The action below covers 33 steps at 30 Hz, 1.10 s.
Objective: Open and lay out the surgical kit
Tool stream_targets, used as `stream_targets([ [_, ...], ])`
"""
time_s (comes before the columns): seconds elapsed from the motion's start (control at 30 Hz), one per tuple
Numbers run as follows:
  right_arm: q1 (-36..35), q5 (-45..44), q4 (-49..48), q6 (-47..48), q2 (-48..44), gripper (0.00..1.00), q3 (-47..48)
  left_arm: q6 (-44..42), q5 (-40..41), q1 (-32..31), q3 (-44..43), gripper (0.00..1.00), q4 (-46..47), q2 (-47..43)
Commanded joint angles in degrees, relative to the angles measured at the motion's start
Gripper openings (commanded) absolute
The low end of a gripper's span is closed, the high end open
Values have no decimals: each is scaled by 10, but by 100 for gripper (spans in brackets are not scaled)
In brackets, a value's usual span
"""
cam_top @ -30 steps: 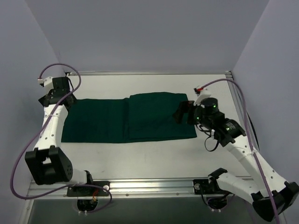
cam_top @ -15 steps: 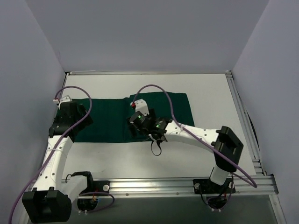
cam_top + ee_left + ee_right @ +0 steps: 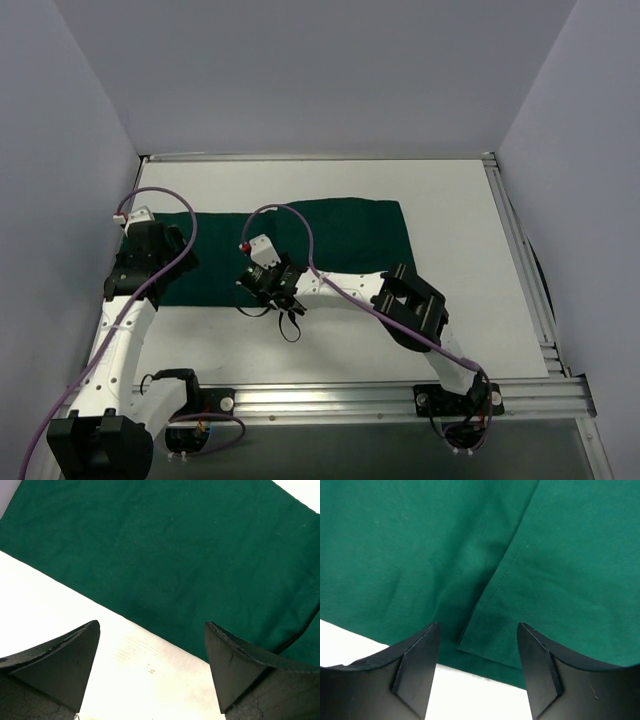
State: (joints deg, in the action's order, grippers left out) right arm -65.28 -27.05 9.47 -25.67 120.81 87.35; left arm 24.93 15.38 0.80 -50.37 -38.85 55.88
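The dark green drape (image 3: 350,240) lies flat across the middle of the white table. An upper layer covers its right part. No tray, instruments, gauze or packet show. My left gripper (image 3: 150,262) is open and empty above the drape's left end. In the left wrist view it (image 3: 151,625) hovers over the drape's (image 3: 175,545) edge and bare table. My right gripper (image 3: 268,287) is open and empty, reaching across to the drape's near edge. In the right wrist view it (image 3: 478,625) straddles the corner of the folded upper layer (image 3: 560,555), apart from it.
White table (image 3: 470,250) lies right of the drape. Metal rails run along the near edge (image 3: 330,395) and the right side (image 3: 520,260). Grey walls close the back and both sides. My right arm's elbow (image 3: 410,300) and purple cable lie over the drape's near right corner.
My right arm swung from the drape's right end across to its near edge at the fold. My left arm drew back from the far left corner to the drape's left end.
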Motion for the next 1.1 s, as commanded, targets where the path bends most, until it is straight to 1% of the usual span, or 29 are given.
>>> stream_targets([
  [0.0, -6, -35, 23, -14, 16, 57, 23, -7, 6, -2, -7, 94, 25, -11],
  [0.17, -7, -49, 41, -23, 28, 54, 24, -7, 3, -2, -7, 94, 26, -11],
  [0.3, -8, -42, 46, -27, 29, 52, 18, -8, 3, -2, -7, 94, 25, -10],
  [0.37, -8, -42, 51, -30, 31, 47, 16, -8, 4, -2, -7, 94, 26, -10],
  [0.7, -7, -37, 61, -39, 36, 32, 5, -9, 4, -2, -6, 94, 25, -9],
  [0.8, -6, -36, 63, -38, 39, 21, 7, -9, 4, -2, -6, 94, 25, -9],
  [0.9, -4, -38, 67, -33, 36, 12, 12, -9, 4, -2, -5, 94, 25, -9],
  [0.97, -2, -43, 71, -31, 31, 1, 17, -10, 4, -2, -5, 94, 25, -9],
  [1.07, -1, -46, 79, -21, 15, 0, 28, -10, 4, -2, -5, 94, 26, -9],
])
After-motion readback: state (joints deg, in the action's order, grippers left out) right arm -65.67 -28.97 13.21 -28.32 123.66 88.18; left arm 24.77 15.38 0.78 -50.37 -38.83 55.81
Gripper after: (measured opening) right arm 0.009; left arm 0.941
